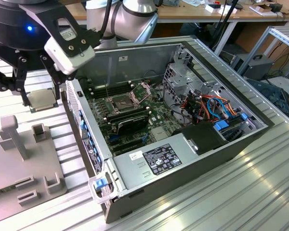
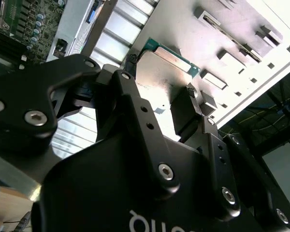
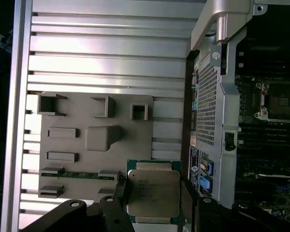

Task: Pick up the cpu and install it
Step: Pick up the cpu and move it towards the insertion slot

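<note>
The cpu [image 1: 42, 98] is a small pale grey-tan square chip hanging over the ribbed table on the exterior view's left, outside the open computer case [image 1: 183, 159]. My gripper [image 1: 43, 102] is shut on it, with one dark finger against each of two opposite edges. In the first wrist view the cpu [image 3: 152, 192] sits between the fingers [image 3: 120, 195] above the grey fixture plate [image 3: 96, 137]. Its metal face also shows in the second wrist view as the cpu [image 2: 162, 72]. The dark square socket [image 1: 121, 102] on the motherboard stands with its metal frame hinged up; it is the socket [image 3: 279, 100] in the first wrist view.
The grey fixture plate [image 1: 24, 159] with upright posts and slots lies under and in front of the gripper. The case's perforated rear wall [image 1: 82, 125] stands between gripper and motherboard. Inside are black memory modules [image 1: 130, 120], a drive cage [image 1: 183, 79], coloured cables [image 1: 216, 108] and the power supply [image 1: 159, 161].
</note>
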Robot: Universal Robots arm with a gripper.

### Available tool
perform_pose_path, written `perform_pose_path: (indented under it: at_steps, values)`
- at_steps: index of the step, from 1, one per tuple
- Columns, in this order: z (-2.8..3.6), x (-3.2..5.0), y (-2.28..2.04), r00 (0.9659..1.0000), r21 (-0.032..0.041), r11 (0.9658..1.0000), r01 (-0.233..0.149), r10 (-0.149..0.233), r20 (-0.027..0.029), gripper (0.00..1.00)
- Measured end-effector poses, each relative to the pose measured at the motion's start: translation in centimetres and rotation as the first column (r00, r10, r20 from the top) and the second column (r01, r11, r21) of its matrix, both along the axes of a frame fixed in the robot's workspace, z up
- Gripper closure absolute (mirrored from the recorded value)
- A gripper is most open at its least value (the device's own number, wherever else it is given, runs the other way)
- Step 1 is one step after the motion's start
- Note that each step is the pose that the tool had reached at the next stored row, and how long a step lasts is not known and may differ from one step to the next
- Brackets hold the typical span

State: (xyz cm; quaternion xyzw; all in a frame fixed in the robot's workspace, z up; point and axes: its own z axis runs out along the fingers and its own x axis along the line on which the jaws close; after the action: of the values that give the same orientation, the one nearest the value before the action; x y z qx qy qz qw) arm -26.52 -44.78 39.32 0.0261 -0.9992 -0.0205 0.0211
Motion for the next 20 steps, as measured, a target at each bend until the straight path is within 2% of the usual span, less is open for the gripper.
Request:
perform_pose_path:
  at_steps: [6,9,20]
  values:
    - [0.0,1.08,0.0,1.0,0.0,1.0,0.0,0.0,0.0,0.47]
    - [0.0,2.0,0.0,1.0,0.0001,1.0,0.0,0.0,0.0,0.47]
    - [0.0,3.9,0.0,1.0,0.0,1.0,0.0,0.0,0.0,0.47]
